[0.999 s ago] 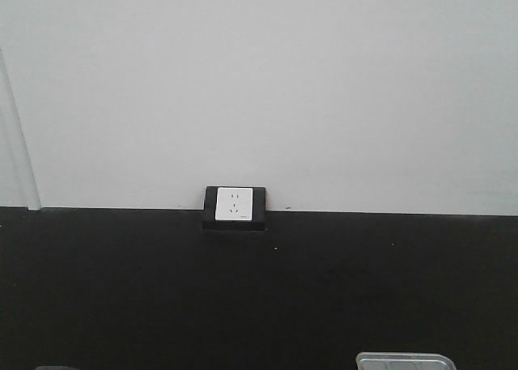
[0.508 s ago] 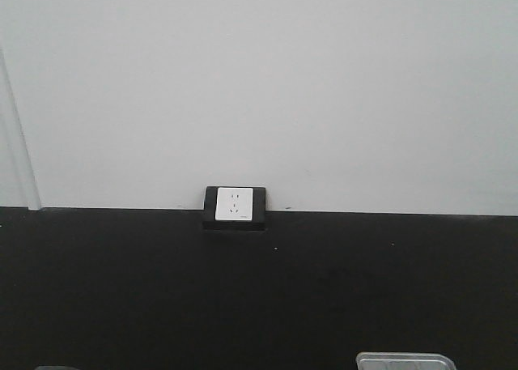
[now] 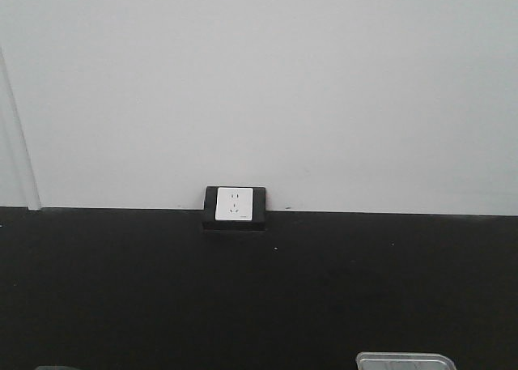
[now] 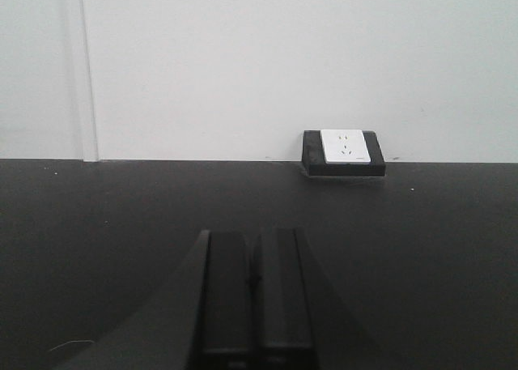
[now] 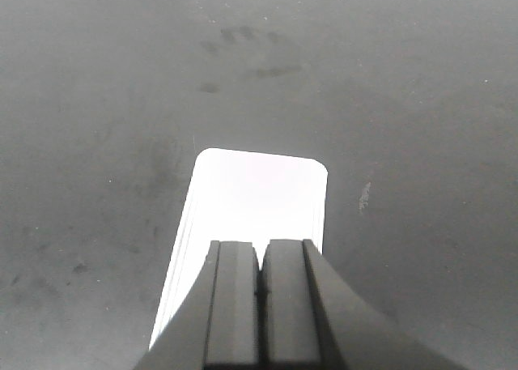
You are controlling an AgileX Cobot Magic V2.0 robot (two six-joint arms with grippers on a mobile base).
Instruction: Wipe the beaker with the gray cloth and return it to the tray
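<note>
Only the far rim of the silvery tray shows, at the bottom edge of the front view, right of centre. In the right wrist view the tray appears as a glaring white rectangle with rounded corners on the dark table. My right gripper hangs over its near part, jaws shut with nothing between them. My left gripper is shut and empty too, low over the black table and facing the wall. The beaker and the gray cloth are out of view.
A white wall socket in a black frame sits where the black table meets the white wall, and it also shows in the left wrist view. A faint hand smudge marks the table beyond the tray.
</note>
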